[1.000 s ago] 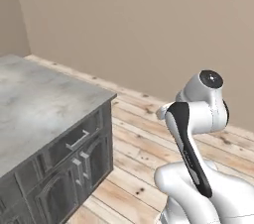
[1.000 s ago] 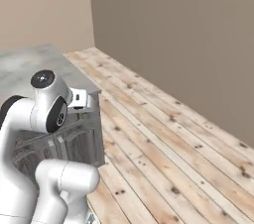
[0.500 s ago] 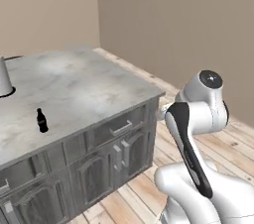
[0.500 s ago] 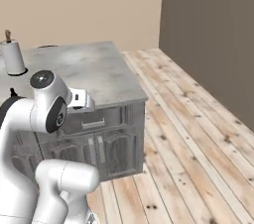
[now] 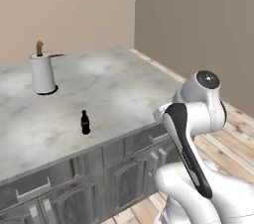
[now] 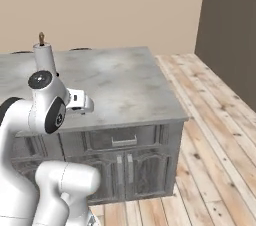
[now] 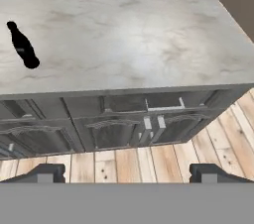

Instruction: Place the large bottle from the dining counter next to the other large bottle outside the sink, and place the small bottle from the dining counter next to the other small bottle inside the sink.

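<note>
We see a paper towel roll (image 5: 42,73) upright on its holder, far side of counter. Dark cabinet doors w/ handles (image 7: 149,128) sit below the top, over wood plank floor (image 6: 220,120).

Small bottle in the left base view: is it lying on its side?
No, the small dark bottle stands upright on the grey marble counter, well apart from the paper towel roll.

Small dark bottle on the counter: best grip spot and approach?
Grip the small dark bottle across its wider lower body, coming from the cabinet-front side or above. It stands upright near that edge with bare counter around it; the neck is thin. The end effector looks open.
</note>
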{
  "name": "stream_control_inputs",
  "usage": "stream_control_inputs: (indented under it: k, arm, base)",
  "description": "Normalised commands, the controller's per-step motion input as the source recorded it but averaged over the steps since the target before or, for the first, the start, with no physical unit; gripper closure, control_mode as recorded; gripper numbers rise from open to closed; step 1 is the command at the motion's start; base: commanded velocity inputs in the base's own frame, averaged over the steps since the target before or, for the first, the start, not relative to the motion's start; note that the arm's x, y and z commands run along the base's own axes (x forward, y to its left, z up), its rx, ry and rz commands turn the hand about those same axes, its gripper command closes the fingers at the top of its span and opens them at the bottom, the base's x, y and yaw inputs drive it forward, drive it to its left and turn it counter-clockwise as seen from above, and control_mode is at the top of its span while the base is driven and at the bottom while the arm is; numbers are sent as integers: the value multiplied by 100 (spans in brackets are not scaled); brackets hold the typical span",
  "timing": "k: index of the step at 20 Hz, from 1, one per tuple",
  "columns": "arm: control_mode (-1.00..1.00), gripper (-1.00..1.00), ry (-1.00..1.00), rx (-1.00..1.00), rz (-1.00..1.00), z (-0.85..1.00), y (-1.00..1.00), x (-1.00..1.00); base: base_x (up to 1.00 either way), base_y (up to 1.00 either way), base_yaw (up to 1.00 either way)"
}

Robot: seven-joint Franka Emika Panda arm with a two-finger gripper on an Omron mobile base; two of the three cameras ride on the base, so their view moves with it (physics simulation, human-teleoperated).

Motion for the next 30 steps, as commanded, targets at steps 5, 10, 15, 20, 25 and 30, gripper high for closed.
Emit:
stream_control_inputs:
  k: [5, 10, 15, 20, 25, 30]
  arm:
    - [100, -100, 0, 0, 0, 0, 0, 0]
    - [100, -100, 0, 0, 0, 0, 0, 0]
    - [100, -100, 0, 0, 0, 0, 0, 0]
    - [100, -100, 0, 0, 0, 0, 0, 0]
    - [100, -100, 0, 0, 0, 0, 0, 0]
    - [100, -100, 0, 0, 0, 0, 0, 0]
  base:
    - [6, 76, 17]
    - [0, 50, 30]
    - [0, 14, 37]
    - [2, 0, 29]
    - [0, 0, 9]
    - [4, -22, 1]
